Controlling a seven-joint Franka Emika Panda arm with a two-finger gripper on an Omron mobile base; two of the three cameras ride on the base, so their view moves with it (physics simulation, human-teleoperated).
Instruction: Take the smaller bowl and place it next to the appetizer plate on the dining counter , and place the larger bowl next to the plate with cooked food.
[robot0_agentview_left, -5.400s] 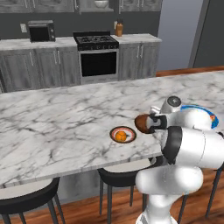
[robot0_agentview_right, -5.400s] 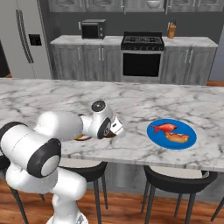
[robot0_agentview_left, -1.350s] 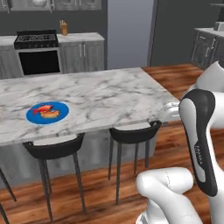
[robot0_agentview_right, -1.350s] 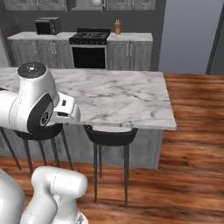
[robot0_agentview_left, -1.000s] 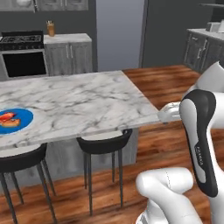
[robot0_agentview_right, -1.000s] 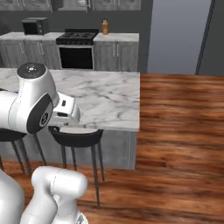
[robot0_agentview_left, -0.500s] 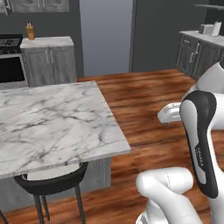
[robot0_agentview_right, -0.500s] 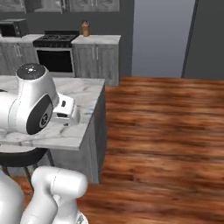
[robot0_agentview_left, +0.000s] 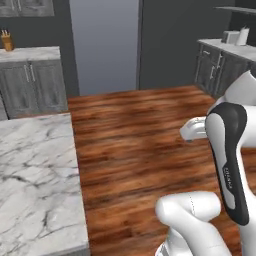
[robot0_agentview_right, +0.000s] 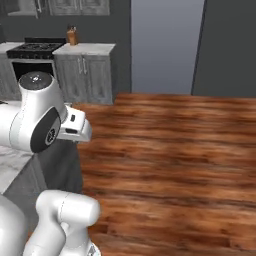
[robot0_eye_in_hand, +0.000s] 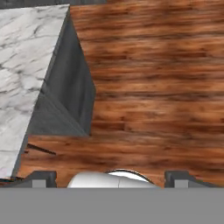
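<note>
The tool (robot0_eye_in_hand: 112, 183), its tips set wide apart and holding nothing, looks down past the end of the dining counter (robot0_agentview_left: 35, 180) at wooden floor (robot0_agentview_right: 170, 150), seemingly travelling to fetch the larger bowl.

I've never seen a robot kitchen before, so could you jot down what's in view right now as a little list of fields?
Setting: simulated kitchen
Floor: wooden floor, reddish-brown planks
Dining counter: white grey-veined marble top; its end corner sits at the left
Far cabinets: grey cabinets beside a stove
Gripper: open, holding nothing, pointed down at the floor past the counter's end
</note>
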